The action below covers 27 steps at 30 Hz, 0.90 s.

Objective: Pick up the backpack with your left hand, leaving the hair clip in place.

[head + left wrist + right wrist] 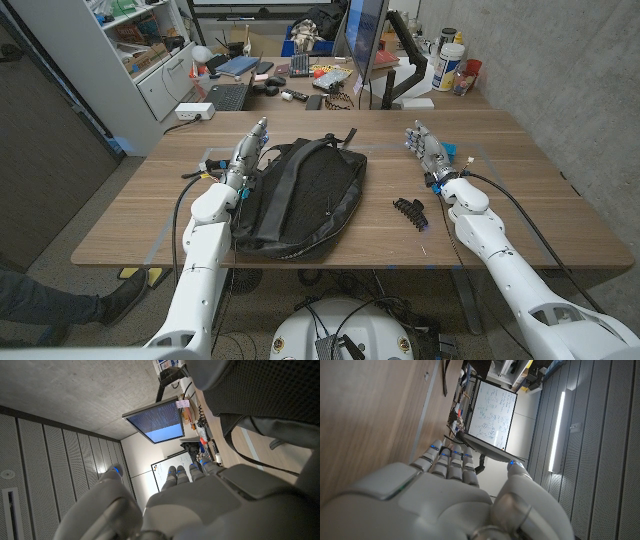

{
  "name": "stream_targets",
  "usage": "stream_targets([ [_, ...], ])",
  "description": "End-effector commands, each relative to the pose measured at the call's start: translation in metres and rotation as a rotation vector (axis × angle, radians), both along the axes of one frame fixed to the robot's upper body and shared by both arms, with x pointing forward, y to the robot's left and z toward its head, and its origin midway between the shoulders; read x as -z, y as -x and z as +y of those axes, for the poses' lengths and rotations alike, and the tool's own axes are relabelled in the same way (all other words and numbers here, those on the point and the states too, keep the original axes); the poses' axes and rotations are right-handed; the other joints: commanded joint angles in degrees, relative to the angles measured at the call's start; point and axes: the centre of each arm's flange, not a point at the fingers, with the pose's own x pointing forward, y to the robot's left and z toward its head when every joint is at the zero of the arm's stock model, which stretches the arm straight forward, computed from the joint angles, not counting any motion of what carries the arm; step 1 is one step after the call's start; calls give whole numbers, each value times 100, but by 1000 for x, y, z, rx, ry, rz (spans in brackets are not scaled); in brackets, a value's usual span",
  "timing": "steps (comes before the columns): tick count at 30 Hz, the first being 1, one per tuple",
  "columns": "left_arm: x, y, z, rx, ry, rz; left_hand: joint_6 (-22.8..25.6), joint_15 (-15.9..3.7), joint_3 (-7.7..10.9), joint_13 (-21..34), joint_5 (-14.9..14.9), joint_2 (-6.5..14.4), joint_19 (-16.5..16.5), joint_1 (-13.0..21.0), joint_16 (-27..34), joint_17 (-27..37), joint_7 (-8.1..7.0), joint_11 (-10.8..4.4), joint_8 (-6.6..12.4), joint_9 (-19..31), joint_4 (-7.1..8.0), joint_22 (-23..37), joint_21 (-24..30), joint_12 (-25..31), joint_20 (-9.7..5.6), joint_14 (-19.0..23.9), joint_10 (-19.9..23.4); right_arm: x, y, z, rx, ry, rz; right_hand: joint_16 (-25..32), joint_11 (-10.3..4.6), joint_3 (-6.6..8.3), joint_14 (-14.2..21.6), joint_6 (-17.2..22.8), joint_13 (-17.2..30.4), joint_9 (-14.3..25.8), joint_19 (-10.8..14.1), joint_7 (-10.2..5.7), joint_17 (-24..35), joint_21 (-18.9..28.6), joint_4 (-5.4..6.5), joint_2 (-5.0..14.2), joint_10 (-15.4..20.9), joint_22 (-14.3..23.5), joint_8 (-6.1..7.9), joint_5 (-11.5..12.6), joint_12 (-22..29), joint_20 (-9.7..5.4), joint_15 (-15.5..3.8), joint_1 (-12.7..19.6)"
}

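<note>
Head view: empty, fingers-straight left hand (250, 150) beside the soft black backpack (300, 195) should grab a strap, avoiding the small black hair clip (409, 209).

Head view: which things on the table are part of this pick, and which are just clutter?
Job:
- backpack, to lift
- left hand, beside the backpack
- hair clip, to leave where it lies

Lying about:
- right hand, idle
- monitor
- laptop
- bottles

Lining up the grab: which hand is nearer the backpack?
Left. The left hand sits right beside the backpack; the right hand stands well off, beyond the hair clip.
</note>
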Motion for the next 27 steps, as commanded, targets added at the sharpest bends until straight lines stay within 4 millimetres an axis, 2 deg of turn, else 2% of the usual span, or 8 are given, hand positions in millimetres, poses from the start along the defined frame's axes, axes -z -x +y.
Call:
stream_targets([
  [1,4,14,-2,-6,-20,-23,53,14,4,21,45,-5,-32,73,33,24,18,-8,27,14,-21,26,-24,26,6,28,30,-4,1,3,-3,5,-11,8,-2,-9,15,36,15,6,20,-20,32,-10,-31,29,12,27,-9,35,-4,42,22,35],
  [7,6,19,-5,-4,-28,-38,81,5,-4,21,49,-12,-24,95,32,24,20,-18,33,14,-36,26,-37,29,56,41,49,-4,1,3,-5,8,-11,6,-4,-13,15,39,15,6,19,-24,32,-22,-35,35,16,27,-12,36,-4,45,13,36],
  [27,13,39,-16,20,-33,-93,105,-3,-15,20,55,-15,6,162,28,22,22,-11,29,14,-77,27,-68,34,31,70,86,-3,-3,-5,-9,-9,-7,0,-14,-28,21,52,16,8,22,-46,28,-66,-56,48,26,29,-19,37,-5,55,13,43],
])
